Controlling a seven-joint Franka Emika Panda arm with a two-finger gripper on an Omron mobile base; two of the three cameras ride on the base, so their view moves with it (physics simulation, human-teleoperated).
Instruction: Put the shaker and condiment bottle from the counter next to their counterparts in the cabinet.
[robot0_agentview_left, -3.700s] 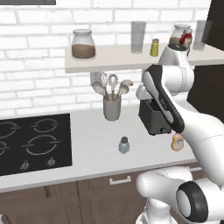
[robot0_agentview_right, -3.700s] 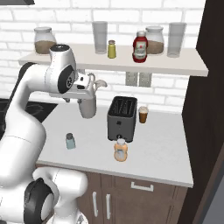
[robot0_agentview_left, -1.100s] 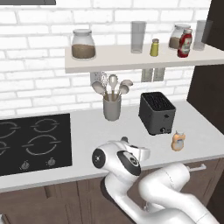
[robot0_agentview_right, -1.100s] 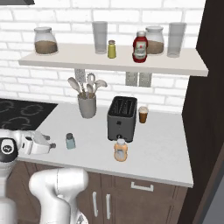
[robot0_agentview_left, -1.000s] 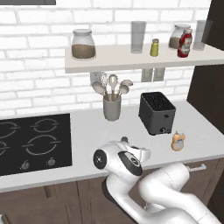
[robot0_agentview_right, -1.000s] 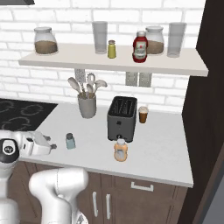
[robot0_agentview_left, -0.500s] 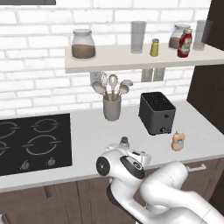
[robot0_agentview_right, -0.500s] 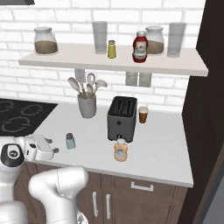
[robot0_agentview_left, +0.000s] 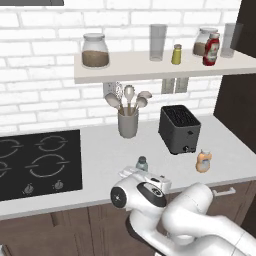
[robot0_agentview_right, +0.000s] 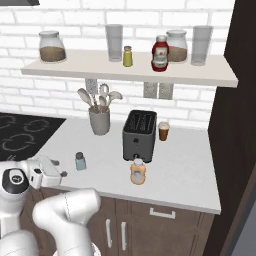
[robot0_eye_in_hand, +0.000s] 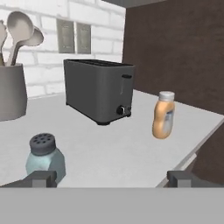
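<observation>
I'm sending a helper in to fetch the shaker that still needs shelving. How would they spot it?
Start at the dark toaster on the white counter. To its left, near the counter's front edge, stands the shaker, in front of the grey utensil holder. It is pale blue-grey with a dark perforated cap, unlike the yellow-green shaker up on the shelf.

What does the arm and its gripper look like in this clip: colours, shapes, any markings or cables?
The arm is glossy white with rounded, bulbous links and dark grey to black bands at the joints, one joint showing a round dark cap. The gripper is a boxy white hand with grey details; its two small dark fingertips are squared off. No cables are visible; the round dark cap has a small light marking.
</observation>
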